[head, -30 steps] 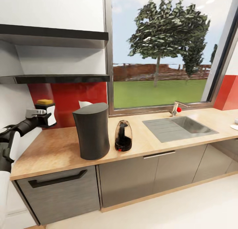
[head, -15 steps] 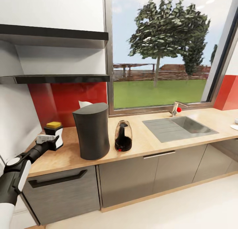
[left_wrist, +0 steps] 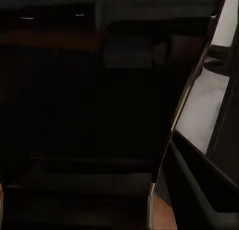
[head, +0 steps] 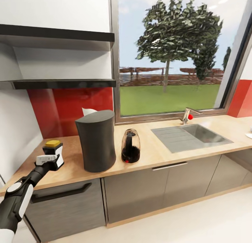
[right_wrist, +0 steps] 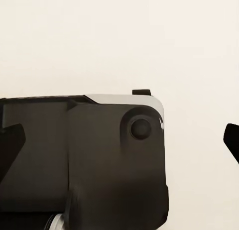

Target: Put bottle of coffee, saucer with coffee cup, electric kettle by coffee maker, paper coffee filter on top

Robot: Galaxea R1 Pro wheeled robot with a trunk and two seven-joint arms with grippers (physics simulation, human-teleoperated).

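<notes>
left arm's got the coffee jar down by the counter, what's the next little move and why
Probably lower it the last bit and release. The left end effector holds the bottle of coffee upright, low over the countertop, left of the coffee maker; whether it touches the wood is unclear.

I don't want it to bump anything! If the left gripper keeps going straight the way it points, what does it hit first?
The left gripper, shut on the bottle of coffee, points up and toward the coffee maker. That tall grey column looks like the first thing in line, though depth is hard to judge; it might pass behind it.
</notes>
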